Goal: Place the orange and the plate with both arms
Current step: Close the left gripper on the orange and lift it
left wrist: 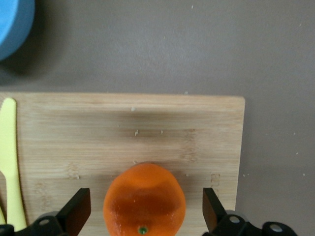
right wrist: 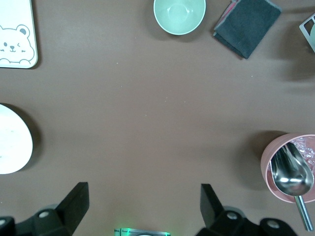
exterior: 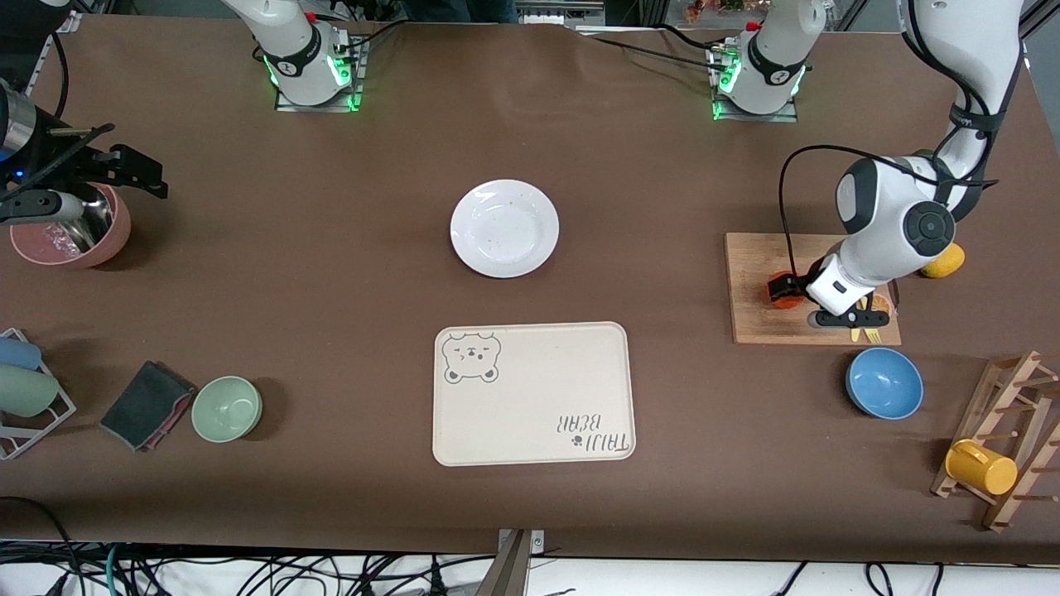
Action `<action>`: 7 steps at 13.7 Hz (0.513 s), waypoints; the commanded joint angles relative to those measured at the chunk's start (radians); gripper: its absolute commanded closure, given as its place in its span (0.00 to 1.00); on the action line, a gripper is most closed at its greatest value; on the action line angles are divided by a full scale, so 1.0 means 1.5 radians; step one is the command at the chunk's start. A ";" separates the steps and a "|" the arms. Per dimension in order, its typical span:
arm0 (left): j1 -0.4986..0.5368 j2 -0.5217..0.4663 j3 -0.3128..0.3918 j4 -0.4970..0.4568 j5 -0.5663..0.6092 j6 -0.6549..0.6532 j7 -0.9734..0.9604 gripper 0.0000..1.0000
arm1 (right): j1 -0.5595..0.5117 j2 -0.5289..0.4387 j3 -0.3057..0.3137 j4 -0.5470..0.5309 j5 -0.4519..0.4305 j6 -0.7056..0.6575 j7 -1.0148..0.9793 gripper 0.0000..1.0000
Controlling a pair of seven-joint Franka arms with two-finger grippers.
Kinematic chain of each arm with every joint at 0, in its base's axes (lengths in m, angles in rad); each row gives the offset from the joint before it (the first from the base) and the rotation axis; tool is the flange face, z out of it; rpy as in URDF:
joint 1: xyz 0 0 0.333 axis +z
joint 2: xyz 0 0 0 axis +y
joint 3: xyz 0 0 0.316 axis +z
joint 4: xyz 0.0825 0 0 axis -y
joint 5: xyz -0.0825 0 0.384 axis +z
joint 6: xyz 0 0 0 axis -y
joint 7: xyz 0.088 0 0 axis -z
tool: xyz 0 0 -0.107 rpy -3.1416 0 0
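The orange (exterior: pixel 787 301) lies on a wooden cutting board (exterior: pixel 754 323) toward the left arm's end of the table. My left gripper (exterior: pixel 802 303) is open and low over the board. In the left wrist view its fingers stand either side of the orange (left wrist: pixel 144 189) with a gap on each side, around the left gripper's middle (left wrist: pixel 145 205). The white plate (exterior: pixel 504 228) sits empty at the table's middle; its edge shows in the right wrist view (right wrist: pixel 12 147). My right gripper (exterior: pixel 124 164) is open and empty (right wrist: pixel 142 201), held high over bare table beside the pink bowl.
The cream bear tray (exterior: pixel 530 393) lies nearer the camera than the plate. A blue bowl (exterior: pixel 884 382), a lemon (exterior: pixel 944 261) and a wooden rack with a yellow mug (exterior: pixel 981 466) surround the board. A pink bowl with a scoop (exterior: pixel 70 232), green bowl (exterior: pixel 226 408) and dark cloth (exterior: pixel 147 404) lie toward the right arm's end.
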 commanded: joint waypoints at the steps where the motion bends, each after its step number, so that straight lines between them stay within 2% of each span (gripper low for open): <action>1: 0.003 -0.003 -0.002 -0.020 0.013 0.013 0.000 0.00 | 0.000 0.005 0.000 0.016 0.002 -0.012 -0.003 0.00; 4: 0.002 0.012 -0.002 -0.015 0.013 0.014 0.000 0.01 | 0.000 0.005 0.000 0.016 0.002 -0.012 -0.003 0.00; 5: 0.002 0.019 -0.002 -0.013 0.013 0.021 0.000 0.09 | 0.000 0.005 0.000 0.016 0.002 -0.012 -0.003 0.00; 6: 0.002 0.025 -0.002 -0.014 0.013 0.035 -0.001 0.26 | 0.000 0.005 0.000 0.016 0.002 -0.012 -0.003 0.00; 7: 0.002 0.026 -0.001 -0.014 0.013 0.038 -0.002 0.59 | 0.000 0.005 0.000 0.016 0.002 -0.012 -0.003 0.00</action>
